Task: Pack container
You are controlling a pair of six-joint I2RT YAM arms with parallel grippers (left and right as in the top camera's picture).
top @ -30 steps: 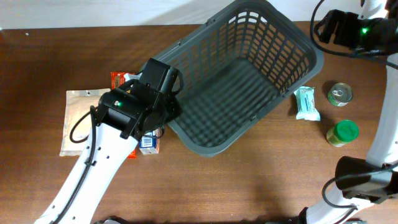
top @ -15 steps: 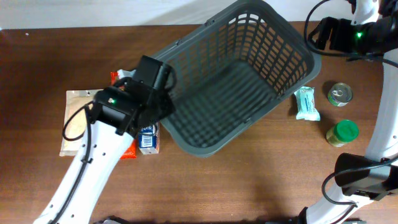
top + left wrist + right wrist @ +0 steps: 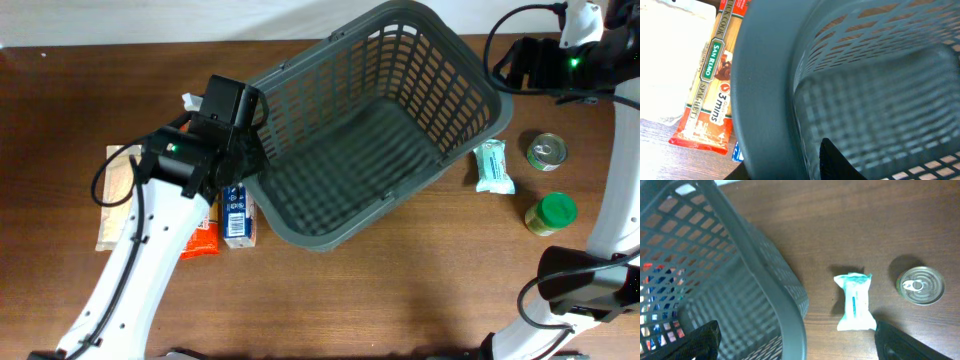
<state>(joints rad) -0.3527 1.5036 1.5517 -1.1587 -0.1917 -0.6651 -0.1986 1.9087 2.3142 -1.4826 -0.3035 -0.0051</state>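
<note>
The left pincer [image 3: 244,158] sits at the near-left end of the container [image 3: 370,150], narrowed onto the thick rolled rim. In the left wrist view the rim runs straight across the grip, with one dark finger [image 3: 836,159] inside the lattice wall, so it holds the basket itself and no grocery. From that grip the container's long axis runs diagonally away, near-left to far-right across the bench [image 3: 400,300], and its floor is bare. Any pull or turn at this corner would, I judge, swing the whole basket about that line. Just outside the gripped end lie a spaghetti pack [image 3: 710,85] and a small blue box [image 3: 237,215], both touching or nearly touching the wall, with a pale flat pouch [image 3: 115,200] beyond them under the arm. These are the left arm's nearer pickings. Past the far-right end a white-and-teal packet [image 3: 493,165] lies just beside the wall, then a tin can [image 3: 546,151] and a green-lidded jar [image 3: 551,212] a little further out. The right pincer [image 3: 512,62] hovers at that far corner — its fingers spread wide at the edges of its own view, holding nothing — and is plainly the nearer one for those three.
</note>
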